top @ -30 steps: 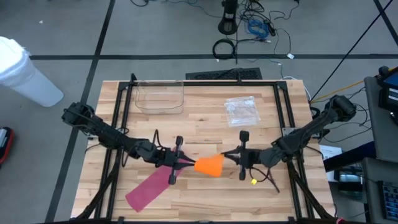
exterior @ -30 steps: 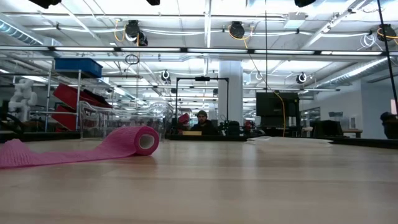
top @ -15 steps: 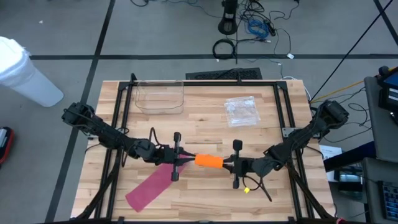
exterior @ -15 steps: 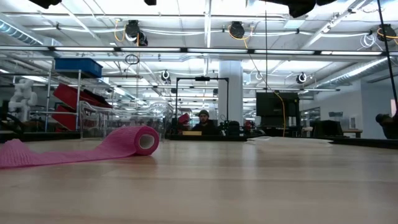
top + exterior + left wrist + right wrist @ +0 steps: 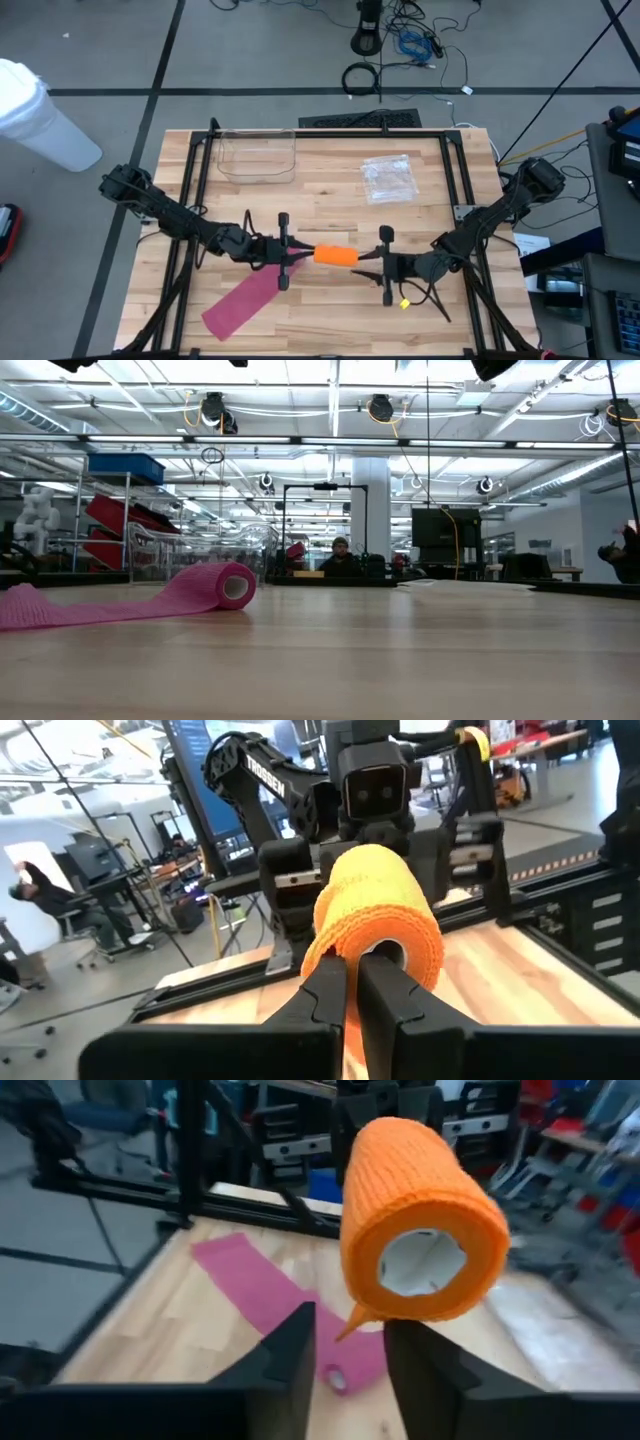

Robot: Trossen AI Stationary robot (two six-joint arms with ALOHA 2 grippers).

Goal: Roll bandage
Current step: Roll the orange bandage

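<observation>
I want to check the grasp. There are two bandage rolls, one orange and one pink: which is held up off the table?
The orange bandage roll, pinched by the left tool. The pink bandage roll lies partly unrolled on the table.

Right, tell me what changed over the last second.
The right pincer was still shut on the orange bandage roll half a second ago, then backed off a little and now stands open just clear of it. The roll looks turned level. The left pincer stays shut on it. The pink bandage has not moved.

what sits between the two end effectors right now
The orange bandage roll, held off the table. In the high view it spans from the left end effector, shut on it, toward the open right end effector.
</observation>
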